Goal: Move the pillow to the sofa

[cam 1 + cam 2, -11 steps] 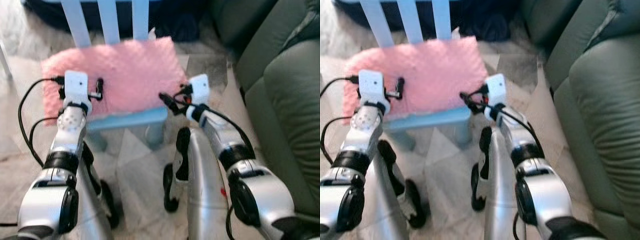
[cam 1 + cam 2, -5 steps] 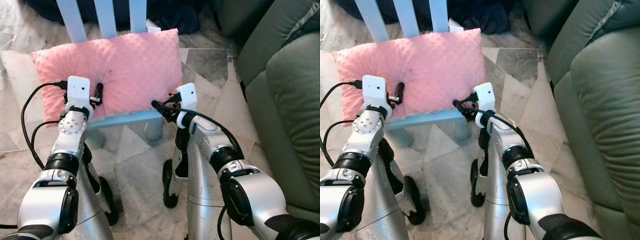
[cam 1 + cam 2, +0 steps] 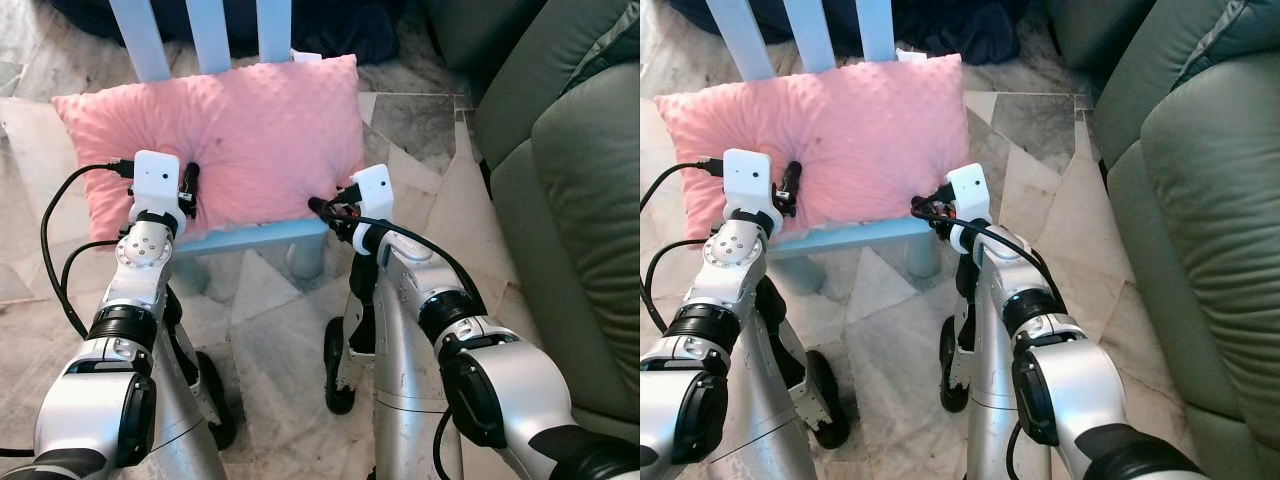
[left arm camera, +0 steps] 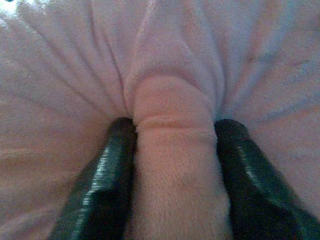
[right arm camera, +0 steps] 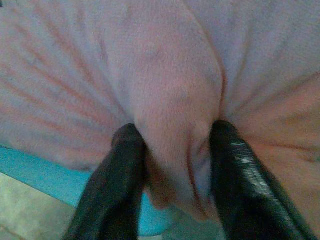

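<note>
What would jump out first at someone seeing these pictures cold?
The big pink pillow lying on a pale blue chair in the middle of the scene. Two silver arms reach to its near edge, and the left gripper and the right gripper each have their black jaws pinched on a fold of the plush. To the right stands a grey-green sofa.

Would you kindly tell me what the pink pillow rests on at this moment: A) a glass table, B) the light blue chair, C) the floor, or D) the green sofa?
B: the pillow lies on the chair seat, its slats rising behind, while the left pincer and right pincer each pinch a fold at its near edge; the sofa stands apart on the right.
</note>
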Robot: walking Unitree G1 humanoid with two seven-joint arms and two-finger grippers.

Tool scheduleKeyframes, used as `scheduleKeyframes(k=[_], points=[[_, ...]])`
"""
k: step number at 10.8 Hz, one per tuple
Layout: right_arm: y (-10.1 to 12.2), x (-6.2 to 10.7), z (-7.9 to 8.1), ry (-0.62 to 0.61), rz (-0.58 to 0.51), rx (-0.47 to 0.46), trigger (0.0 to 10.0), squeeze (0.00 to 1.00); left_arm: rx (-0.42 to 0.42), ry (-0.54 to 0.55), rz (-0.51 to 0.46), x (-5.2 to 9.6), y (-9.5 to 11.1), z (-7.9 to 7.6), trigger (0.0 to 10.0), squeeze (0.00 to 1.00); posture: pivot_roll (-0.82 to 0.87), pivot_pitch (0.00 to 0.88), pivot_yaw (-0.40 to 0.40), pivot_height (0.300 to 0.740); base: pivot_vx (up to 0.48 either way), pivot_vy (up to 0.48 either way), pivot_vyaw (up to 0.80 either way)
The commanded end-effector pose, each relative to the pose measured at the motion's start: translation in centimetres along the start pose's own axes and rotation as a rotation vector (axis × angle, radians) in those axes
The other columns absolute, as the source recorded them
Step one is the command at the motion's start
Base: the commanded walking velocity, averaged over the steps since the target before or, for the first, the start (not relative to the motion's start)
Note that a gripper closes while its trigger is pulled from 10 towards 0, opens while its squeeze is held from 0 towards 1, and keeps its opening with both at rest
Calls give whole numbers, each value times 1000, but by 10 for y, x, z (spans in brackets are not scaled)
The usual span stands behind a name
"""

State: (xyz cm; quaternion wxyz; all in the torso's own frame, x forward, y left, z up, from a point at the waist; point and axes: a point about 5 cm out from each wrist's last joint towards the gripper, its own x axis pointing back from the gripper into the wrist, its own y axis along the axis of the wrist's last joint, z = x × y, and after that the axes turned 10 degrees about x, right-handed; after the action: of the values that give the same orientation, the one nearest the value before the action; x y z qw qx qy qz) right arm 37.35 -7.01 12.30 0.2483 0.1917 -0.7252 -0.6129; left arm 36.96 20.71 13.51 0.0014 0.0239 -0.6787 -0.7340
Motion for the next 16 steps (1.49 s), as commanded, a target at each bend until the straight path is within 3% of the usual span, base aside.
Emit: scheduleKeyframes(k=[1, 6, 9, 10, 12, 13, 15, 16], points=[[-23, 5, 9, 25, 92, -30, 0, 0, 1, -30, 231, 22, -53, -7, 0, 0, 12, 483, -146, 412, 0, 0, 0], [-20, 6, 1, 14, 94, 25, 0, 0, 9, -56, 214, 19, -50, -16, 0, 0, -2, 449, -158, 412, 0, 0, 0], [-11, 13, -20, -58, 54, 102, 0, 0, 53, -51, 184, 16, -44, -17, 0, 0, -26, 386, -167, 412, 0, 0, 0], [-5, 15, -28, -90, 23, 105, 0, 0, 65, -73, 151, 15, -39, -19, 0, 0, -36, 346, -167, 412, 0, 0, 0], [5, 17, -31, -85, -70, 117, 0, 0, 112, -135, 157, 23, -47, -23, 0, 0, -7, 216, -127, 412, 0, 0, 0], [5, 22, -33, -94, -108, 121, 0, 0, 110, -153, 145, 25, -45, -17, 0, 0, -12, 159, -106, 412, 0, 0, 0], [-19, 46, -40, -206, -138, 41, 0, 0, 167, -178, 121, 34, -46, -5, 0, 0, 2, 15, -76, 412, 0, 0, 0], [-30, 58, -40, -265, -148, 30, 0, 0, 146, -199, 82, 42, -43, -1, 0, 0, -4, 0, -65, 412, 0, 0, 0]])
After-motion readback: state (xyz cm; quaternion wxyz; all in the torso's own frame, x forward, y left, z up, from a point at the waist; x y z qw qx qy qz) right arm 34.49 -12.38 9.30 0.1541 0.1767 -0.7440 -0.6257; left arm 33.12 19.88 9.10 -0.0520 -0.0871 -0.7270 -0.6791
